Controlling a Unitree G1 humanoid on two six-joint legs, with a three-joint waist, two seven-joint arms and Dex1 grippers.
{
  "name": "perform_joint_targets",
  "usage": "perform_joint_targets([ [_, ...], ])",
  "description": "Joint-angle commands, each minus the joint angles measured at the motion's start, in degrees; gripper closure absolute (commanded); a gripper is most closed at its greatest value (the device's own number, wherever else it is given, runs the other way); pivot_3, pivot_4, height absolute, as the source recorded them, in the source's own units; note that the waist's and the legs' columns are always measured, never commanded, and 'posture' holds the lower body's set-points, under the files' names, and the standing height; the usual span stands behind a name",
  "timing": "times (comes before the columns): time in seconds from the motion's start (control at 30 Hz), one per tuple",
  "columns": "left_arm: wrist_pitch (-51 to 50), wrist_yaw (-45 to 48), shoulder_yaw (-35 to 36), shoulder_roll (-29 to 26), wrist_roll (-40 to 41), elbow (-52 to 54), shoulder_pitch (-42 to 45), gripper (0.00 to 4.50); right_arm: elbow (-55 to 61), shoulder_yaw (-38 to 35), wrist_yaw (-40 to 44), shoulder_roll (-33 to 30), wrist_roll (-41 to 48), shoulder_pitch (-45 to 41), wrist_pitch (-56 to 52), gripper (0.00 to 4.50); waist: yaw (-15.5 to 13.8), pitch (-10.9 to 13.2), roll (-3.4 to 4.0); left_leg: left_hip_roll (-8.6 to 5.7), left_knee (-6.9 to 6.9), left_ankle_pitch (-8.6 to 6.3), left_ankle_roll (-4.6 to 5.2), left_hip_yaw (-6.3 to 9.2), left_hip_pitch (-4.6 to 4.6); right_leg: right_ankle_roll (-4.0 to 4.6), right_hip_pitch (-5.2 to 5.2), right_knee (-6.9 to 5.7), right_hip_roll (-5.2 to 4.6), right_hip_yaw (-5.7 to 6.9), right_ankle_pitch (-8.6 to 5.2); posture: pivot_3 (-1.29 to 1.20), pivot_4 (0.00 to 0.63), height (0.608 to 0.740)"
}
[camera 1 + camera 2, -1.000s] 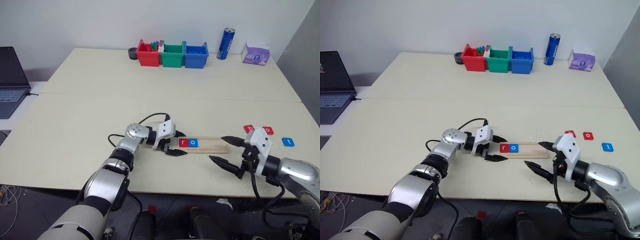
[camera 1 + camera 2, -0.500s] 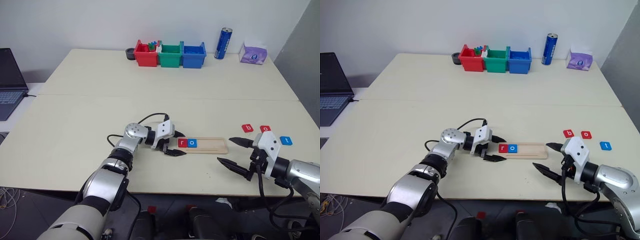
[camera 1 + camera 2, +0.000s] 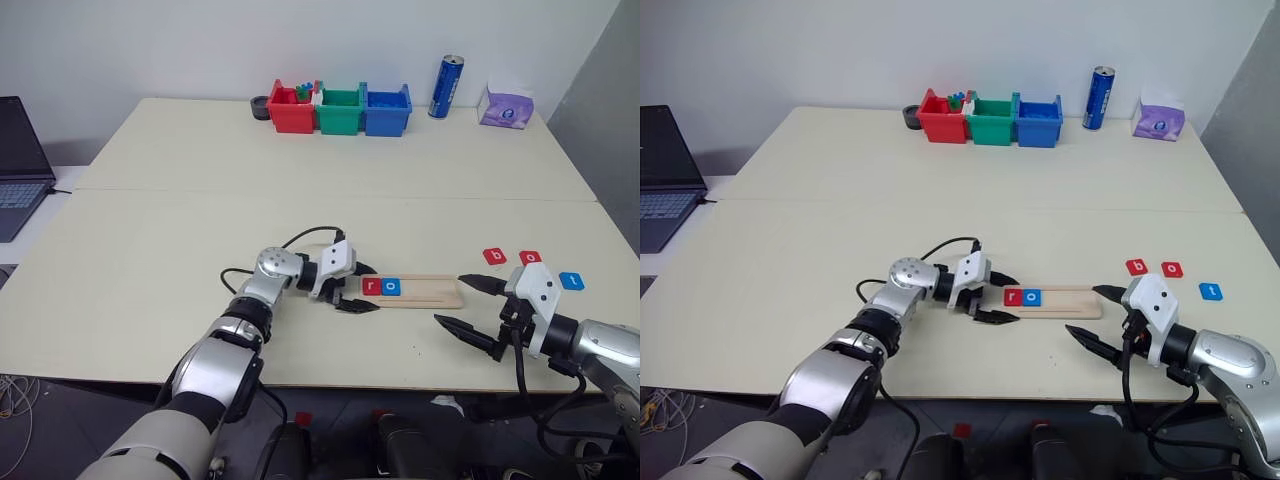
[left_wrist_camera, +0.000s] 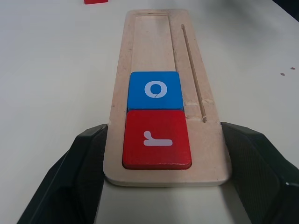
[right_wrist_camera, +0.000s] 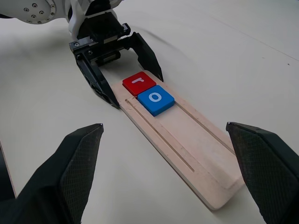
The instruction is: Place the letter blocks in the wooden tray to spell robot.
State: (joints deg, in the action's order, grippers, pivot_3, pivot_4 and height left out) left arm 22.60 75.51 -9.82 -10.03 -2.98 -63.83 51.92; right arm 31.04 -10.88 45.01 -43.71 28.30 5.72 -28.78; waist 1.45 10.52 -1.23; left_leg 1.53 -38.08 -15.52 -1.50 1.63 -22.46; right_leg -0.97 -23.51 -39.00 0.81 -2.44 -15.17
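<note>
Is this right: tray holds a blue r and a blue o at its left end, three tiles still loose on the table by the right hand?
Not quite. The r tile is red, not blue; only the o tile is blue, as the left wrist view shows. The rest holds: both sit at the left end of the tray, and three tiles, the red b, the red o and the blue t, lie loose by the right hand.

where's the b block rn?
Head views: the red b block lies on the table at the robot's right, beside the red o block, beyond the right gripper.
</note>
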Motion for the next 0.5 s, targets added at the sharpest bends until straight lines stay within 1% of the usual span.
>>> perform_joint_targets([
  [0.03,0.18,-0.35,-0.11,-0.29,-0.19,0.01,1.30,0.77,1.26,-0.50,-0.01,0.49,0.41,-0.29,1.02,0.00,0.01,0.00,0.00,0.00,0.00,0.00,0.00,0.00,0.00,0.00,0.00,0.00,0.00,0.00,0.00,0.00,0.150,0.740],
  [0.07,0.16,-0.54,-0.08,-0.38,-0.31,-0.03,1.30,0.39,1.32,-0.45,-0.04,0.52,0.40,-0.27,1.01,0.00,0.02,0.00,0.00,0.00,0.00,0.00,0.00,0.00,0.00,0.00,0.00,0.00,0.00,0.00,0.00,0.00,0.150,0.740],
  [0.1,0.05,-0.63,-0.04,-0.45,-0.40,-0.07,1.31,0.15,1.35,-0.41,-0.09,0.55,0.44,-0.27,0.99,0.00,0.02,0.00,0.00,0.00,0.00,0.00,0.00,0.00,0.00,0.00,0.00,0.00,0.00,0.00,0.00,0.00,0.150,0.740],
  [0.13,-0.01,-0.67,0.00,-0.49,-0.46,-0.09,1.31,0.07,1.37,-0.38,-0.13,0.58,0.47,-0.29,0.97,0.00,0.02,0.00,0.00,0.00,0.00,0.00,0.00,0.00,0.00,0.00,0.00,0.00,0.00,0.00,0.00,0.00,0.150,0.740],
  [0.33,-0.24,0.20,0.15,-1.32,-0.04,1.40,0.51,0.07,1.34,0.04,-0.40,0.85,0.36,-0.78,0.77,0.00,0.04,0.00,0.00,0.00,0.00,0.00,0.00,0.00,0.00,0.02,0.00,-0.01,0.00,0.00,0.01,0.00,0.150,0.740],
  [0.43,-0.75,1.88,0.54,-3.11,0.96,4.63,-1.10,0.07,1.66,-0.12,-0.81,0.99,0.30,-0.50,0.57,0.00,0.08,0.00,0.00,0.01,0.00,0.00,0.00,0.00,0.01,0.04,0.00,-0.01,0.00,0.00,0.03,0.00,0.150,0.740],
  [0.5,-2.61,3.77,1.47,-5.23,2.88,9.01,-2.95,0.07,2.19,-0.77,-1.33,1.15,0.42,0.28,0.28,0.00,0.25,0.00,0.01,0.03,0.01,0.00,0.00,0.00,0.03,0.05,0.00,-0.02,0.01,0.00,0.03,0.00,0.150,0.740],
])
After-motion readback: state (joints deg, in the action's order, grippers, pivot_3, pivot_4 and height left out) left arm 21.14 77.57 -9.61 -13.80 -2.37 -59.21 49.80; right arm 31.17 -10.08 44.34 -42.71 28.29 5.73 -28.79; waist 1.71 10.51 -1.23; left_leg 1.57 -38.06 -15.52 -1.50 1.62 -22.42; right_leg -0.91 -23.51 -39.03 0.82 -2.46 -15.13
